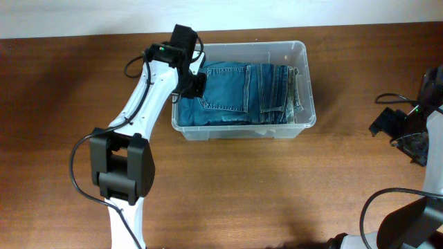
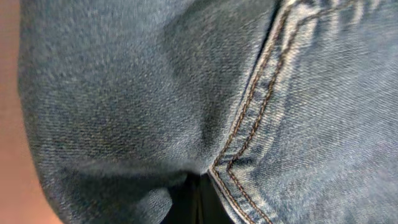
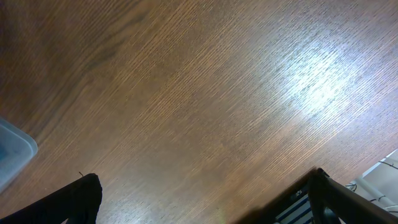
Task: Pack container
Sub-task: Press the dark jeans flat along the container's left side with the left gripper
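The left pincer was closed tight, its tip pressed against the folded jeans at the 9 o'clock end of the clear container. The container sat toward 12 o'clock on the counter. The right pincer stood wide, holding nothing, near 3 o'clock, well apart.
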Controlling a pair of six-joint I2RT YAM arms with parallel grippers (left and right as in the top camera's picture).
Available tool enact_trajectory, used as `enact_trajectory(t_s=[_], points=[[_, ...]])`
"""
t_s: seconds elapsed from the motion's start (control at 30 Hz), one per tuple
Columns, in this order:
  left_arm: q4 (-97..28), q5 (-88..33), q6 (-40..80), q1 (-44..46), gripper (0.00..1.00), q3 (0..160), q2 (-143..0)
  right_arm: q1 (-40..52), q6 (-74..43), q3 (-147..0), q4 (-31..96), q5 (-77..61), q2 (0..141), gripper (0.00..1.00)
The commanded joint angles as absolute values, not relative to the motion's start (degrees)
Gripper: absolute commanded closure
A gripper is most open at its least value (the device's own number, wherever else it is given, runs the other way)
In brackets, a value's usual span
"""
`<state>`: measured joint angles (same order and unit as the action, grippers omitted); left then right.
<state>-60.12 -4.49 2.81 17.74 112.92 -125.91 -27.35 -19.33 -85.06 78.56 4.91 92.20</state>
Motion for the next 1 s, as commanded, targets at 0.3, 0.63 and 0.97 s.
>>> enact_trajectory(t_s=[0.3,0.63,0.97], points=[[-60.49,-4.73,3.14,17.45,0.99,118.24,-125.21,-27.40,-19.81,-85.01,78.54,4.99,92.20,0.02],[-57.69,-4.51,3.16,17.45,0.99,124.68,-125.95,-27.40,-19.81,-85.01,78.54,4.99,92.20,0.02],[-63.75,-4.71,3.18,17.45,0.99,124.55,-134.32,-27.40,-19.81,-85.01,78.54,4.99,92.20,0.02]])
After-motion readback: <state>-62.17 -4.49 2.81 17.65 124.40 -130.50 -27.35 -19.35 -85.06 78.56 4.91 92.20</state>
